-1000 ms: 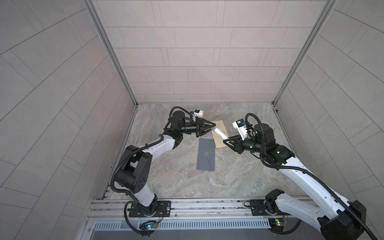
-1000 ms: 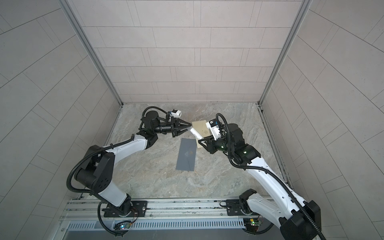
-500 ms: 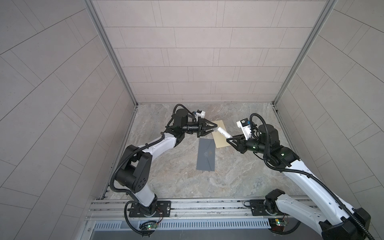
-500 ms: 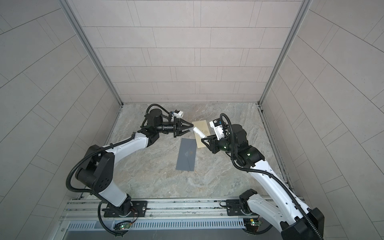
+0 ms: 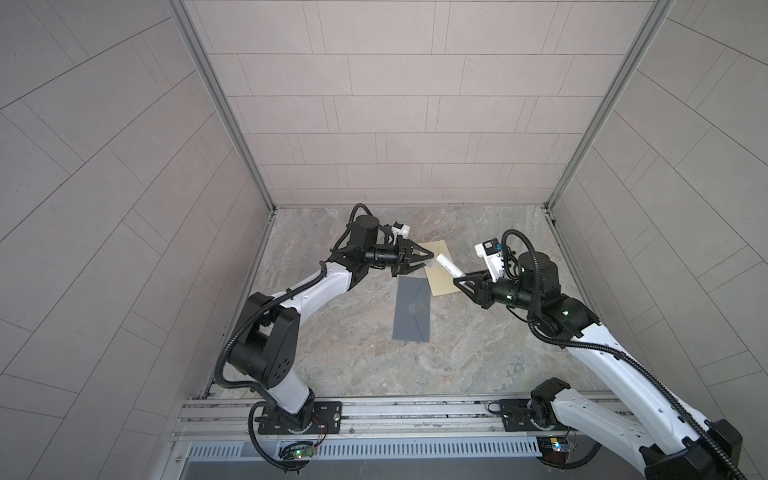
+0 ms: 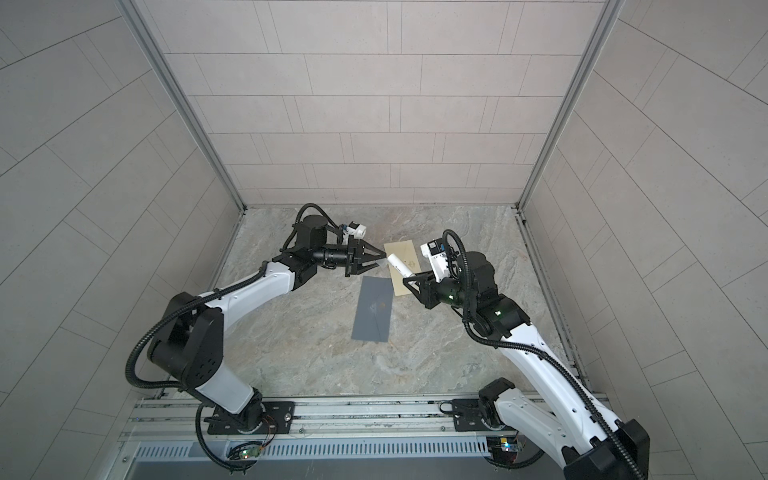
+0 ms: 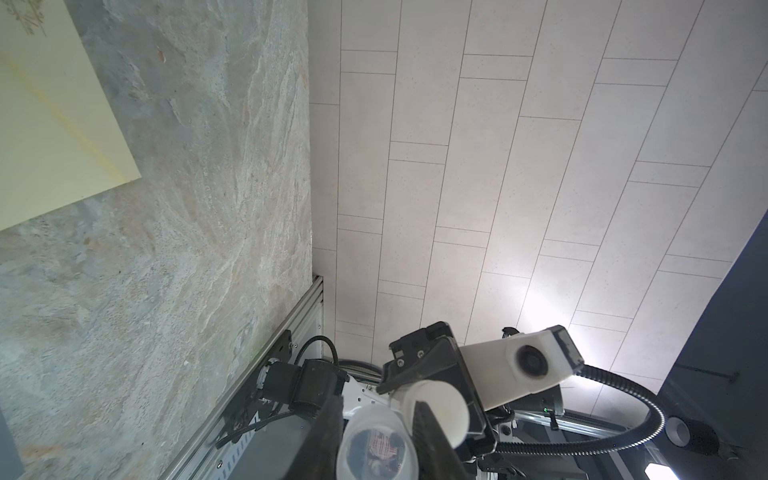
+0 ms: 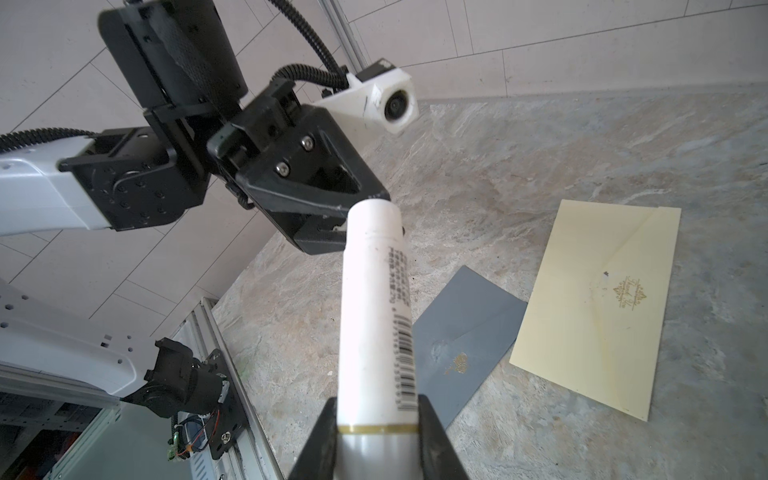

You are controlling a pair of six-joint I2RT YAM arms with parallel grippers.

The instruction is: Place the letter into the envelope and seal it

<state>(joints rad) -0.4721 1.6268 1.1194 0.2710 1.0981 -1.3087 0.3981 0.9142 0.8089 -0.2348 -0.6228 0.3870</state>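
Observation:
A grey envelope (image 5: 411,311) (image 6: 372,311) (image 8: 461,332) lies flat mid-table, flap down, with a gold emblem. A cream envelope (image 5: 438,249) (image 6: 401,251) (image 7: 50,124) (image 8: 594,311) lies flat beside it, its flap also down. No loose letter shows. My right gripper (image 5: 459,277) (image 6: 409,280) (image 8: 376,415) is shut on the base of a white glue stick (image 5: 449,266) (image 6: 400,266) (image 8: 374,311) (image 7: 436,405), held above the cream envelope. My left gripper (image 5: 428,259) (image 6: 380,262) (image 7: 378,419) is shut on a translucent cap (image 7: 376,446), right beside the stick's tip.
The marble tabletop (image 5: 374,365) is walled by tiled panels at the back and both sides. A metal rail (image 5: 415,411) carrying both arm bases runs along the front edge. Both grippers hang close together above the envelopes.
The right gripper has drawn the glue stick a little to the right, away from the left gripper. The left gripper has shifted only slightly. The envelopes have not moved.

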